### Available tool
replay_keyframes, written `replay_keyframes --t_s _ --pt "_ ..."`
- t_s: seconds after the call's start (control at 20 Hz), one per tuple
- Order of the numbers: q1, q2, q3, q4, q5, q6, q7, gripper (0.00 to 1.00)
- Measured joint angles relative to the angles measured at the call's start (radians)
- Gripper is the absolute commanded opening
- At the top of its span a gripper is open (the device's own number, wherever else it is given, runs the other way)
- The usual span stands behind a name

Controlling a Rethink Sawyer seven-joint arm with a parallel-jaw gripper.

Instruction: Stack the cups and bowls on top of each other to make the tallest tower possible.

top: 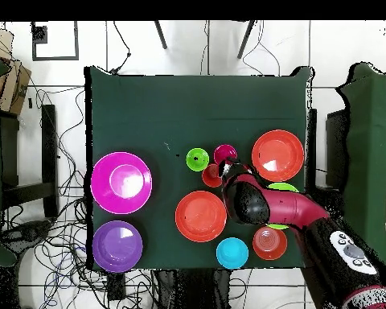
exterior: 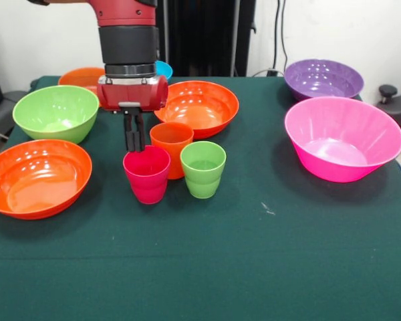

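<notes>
Cups: three small tapered tumblers stand close together near the table's middle, all upright with mouths up.
Wide orange bowl [exterior: 37, 177]: at the left front, alone, nothing stacked in it.
Green bowl [exterior: 56, 112]: behind it, also empty.
Gripper [exterior: 134, 142]: it hangs just above the far rim of the magenta cup [exterior: 147, 174]; the two dark fingers look nearly together and hold nothing.
Orange cup [exterior: 171, 140]: just behind the magenta one, touching or almost touching.
Light green cup [exterior: 203, 168]: beside both.
Second wide orange bowl [exterior: 199, 107]: behind the cups.
Pink bowl [exterior: 342, 138]: large and deep, at the right, with the purple bowl [exterior: 323, 78] behind it.
Handling: probably light, stiff, glossy and slippery plastic; I would pinch one cup wall at the rim.
</notes>
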Motion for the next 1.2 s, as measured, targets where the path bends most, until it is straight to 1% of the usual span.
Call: replay_keyframes --t_s 0.45,0.85,1.2 --pt "0.004 0.015 -0.008 0.0 0.009 -0.019 0.0 0.0" --pt "0.006 0.074 -0.016 -0.001 0.014 -0.042 0.0 0.0" --pt "0.014 0.106 -0.019 -0.001 0.019 -0.044 0.0 0.0"
